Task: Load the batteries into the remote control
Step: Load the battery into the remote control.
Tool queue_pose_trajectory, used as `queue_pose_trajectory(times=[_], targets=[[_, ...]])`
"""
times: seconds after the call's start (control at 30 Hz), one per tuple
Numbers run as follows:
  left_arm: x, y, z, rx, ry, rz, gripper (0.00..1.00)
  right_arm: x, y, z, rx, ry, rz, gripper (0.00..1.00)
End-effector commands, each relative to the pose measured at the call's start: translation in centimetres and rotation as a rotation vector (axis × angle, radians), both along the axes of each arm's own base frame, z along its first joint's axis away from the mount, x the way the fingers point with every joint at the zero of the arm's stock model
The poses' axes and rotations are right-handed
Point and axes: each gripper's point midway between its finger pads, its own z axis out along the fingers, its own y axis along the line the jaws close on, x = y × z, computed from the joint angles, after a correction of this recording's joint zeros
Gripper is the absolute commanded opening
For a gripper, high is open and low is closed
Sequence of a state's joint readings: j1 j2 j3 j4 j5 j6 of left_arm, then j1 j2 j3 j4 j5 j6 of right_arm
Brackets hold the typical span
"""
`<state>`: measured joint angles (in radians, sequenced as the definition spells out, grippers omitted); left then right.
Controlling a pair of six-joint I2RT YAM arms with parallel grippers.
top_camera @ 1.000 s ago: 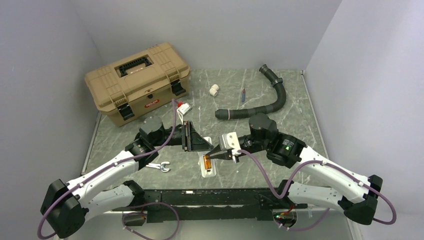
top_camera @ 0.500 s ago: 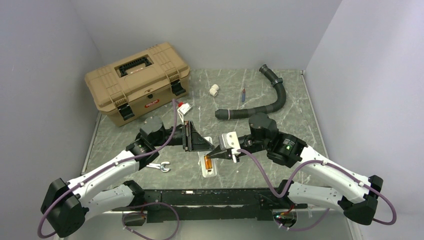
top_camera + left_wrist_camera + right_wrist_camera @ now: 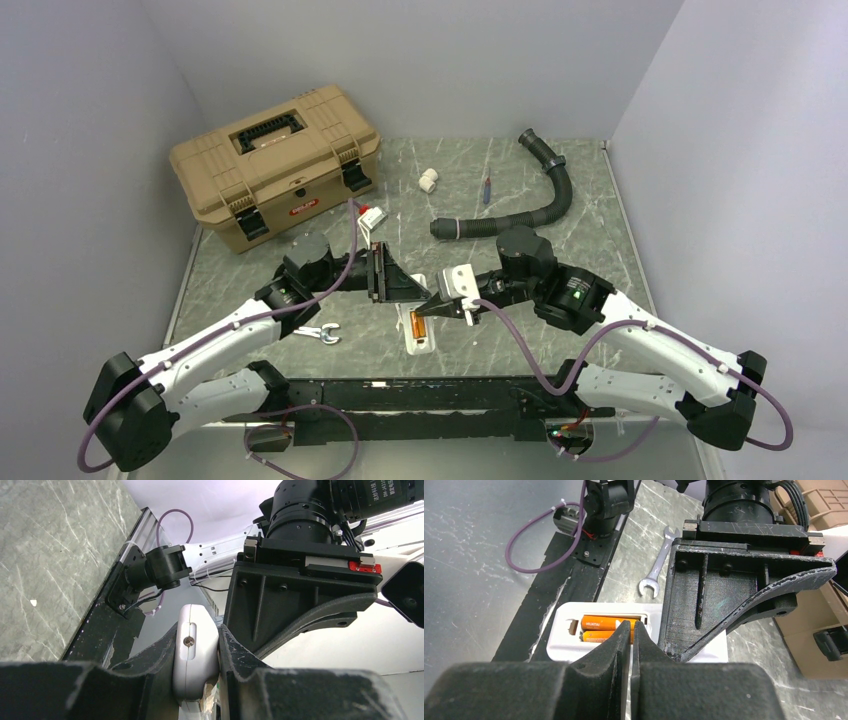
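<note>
Remote control first: the slim white plastic bar (image 3: 420, 342) lies lengthwise at the near middle of your grey-green marbled table (image 3: 600, 250), back side up, between the two arms. Working down in size, the tan plastic toolbox (image 3: 275, 160) with black latches stands at the far left, and the black corrugated hose (image 3: 545, 200) curves along the far right. Both are well apart from the remote control. Your left gripper (image 3: 197, 641) reaches in from the left and is clamped on the far end of the remote control, one black finger on either side of it. Your right gripper (image 3: 631, 626) comes in from the right with its jaws drawn almost together, leaving only a sliver of gap, and you can see nothing held there. Its tips are down at the open battery recess. The silver open-ended wrench (image 3: 318, 333) lies on the table left of the remote control, near but not touching. At the far side, the white stubby pipe fitting (image 3: 428, 180) and the thin red-and-blue stick (image 3: 487, 188) lie apart from each other. Smallest of all, the two orange cylindrical batteries (image 3: 604, 622) lie side by side in the recess. The right fingertips (image 3: 623, 630) are over the end of the one closer to the wrist camera, but you cannot tell whether they touch it.
</note>
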<state>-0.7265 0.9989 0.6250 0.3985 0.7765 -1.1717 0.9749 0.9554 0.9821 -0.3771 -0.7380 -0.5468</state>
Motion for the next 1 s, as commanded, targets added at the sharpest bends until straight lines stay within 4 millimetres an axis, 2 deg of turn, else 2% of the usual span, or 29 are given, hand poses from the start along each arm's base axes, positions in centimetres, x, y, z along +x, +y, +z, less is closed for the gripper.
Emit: queue_pose_trajectory(times=[0.0, 0.5, 0.97], targets=[[0.8, 0.1, 6.8, -0.165, -0.137, 0.053, 0.0, -1.7, -1.3, -2.7, -0.129, 0.084, 0.049, 0.06], [0.3, 0.5, 8.7, -0.222, -0.143, 0.041, 0.0, -0.9, -1.9, -4.3, -0.181, 0.045, 0.011, 0.04], [0.1, 1.1, 10.3, -0.266, -0.148, 0.037, 0.0, -1.0, -2.6, -5.4, -0.234, 0.032, 0.022, 0.02]])
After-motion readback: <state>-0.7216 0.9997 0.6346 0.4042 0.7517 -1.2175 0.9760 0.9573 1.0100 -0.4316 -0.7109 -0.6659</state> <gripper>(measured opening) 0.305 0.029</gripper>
